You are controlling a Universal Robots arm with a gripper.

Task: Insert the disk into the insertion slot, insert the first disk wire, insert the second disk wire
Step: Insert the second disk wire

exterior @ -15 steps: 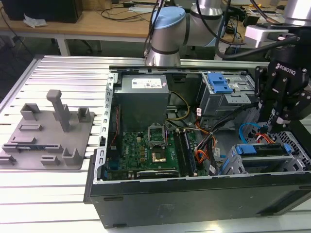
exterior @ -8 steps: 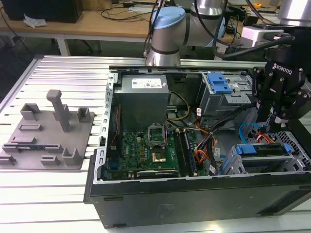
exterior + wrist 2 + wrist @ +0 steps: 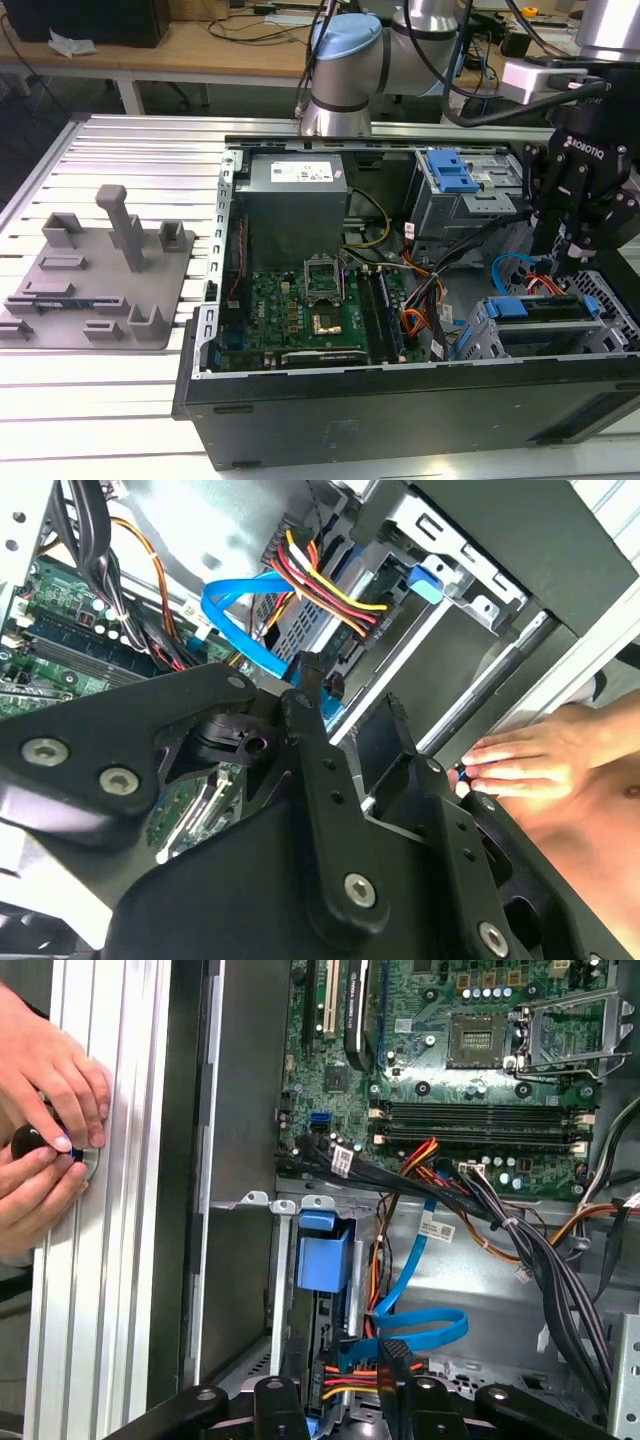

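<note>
End effector (image 3: 580, 235) is hovering over the drive cage at the exterior view's right, fingers (image 3: 315, 695) sitting apart w/ nothing between. Disk (image 3: 545, 308) is already sitting in the insertion slot (image 3: 560, 340). Blue wire (image 3: 415, 1325) is lying loose nearby; I'd say line up square w/ the connector and press gently.

Your exterior view looks down at an angle from in front of the open PC case (image 3: 400, 320) on the bench (image 3: 130, 160), mid-distance, arm at the far side. Both wrist views sit close inside the case, looking past the gripper (image 3: 345, 715) linkage. Both share the blue SATA cable (image 3: 415, 1325) and drive cage w/ the exterior view; the first also catches the motherboard (image 3: 470, 1050).
</note>
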